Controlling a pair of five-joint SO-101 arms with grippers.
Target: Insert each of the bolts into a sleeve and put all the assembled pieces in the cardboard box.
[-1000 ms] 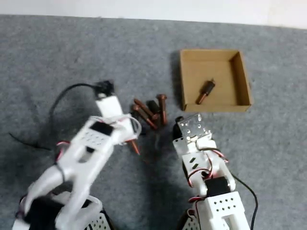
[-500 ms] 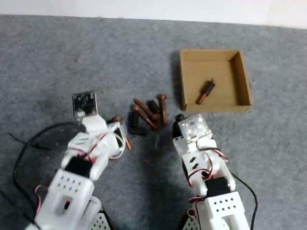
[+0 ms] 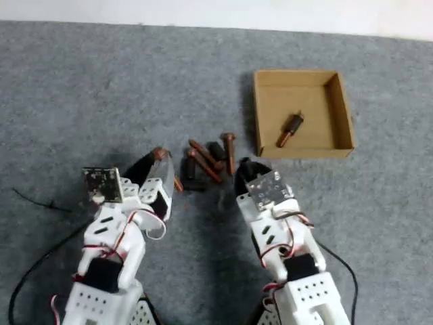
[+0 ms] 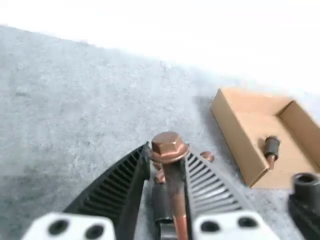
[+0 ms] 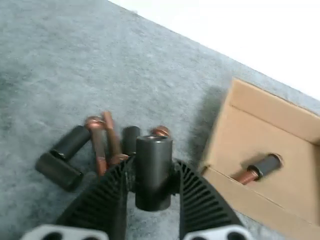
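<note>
While the left gripper [image 4: 166, 151] pinches a bolt [image 4: 173, 190], its head (copper) protrudes.

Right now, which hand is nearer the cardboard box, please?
Right. The right hand, holding a sleeve, is beside the box's near corner; the left hand, holding a bolt, is farther off.

Copper bolt [image 4: 170, 150] between ribbed fingers [image 4: 119, 184]

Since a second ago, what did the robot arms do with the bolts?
The left end effector, still shut on a bolt, rose and turned. The right end effector, shut on a sleeve, edged leftward. The pile, cardboard box and assembled piece inside stayed put.
</note>
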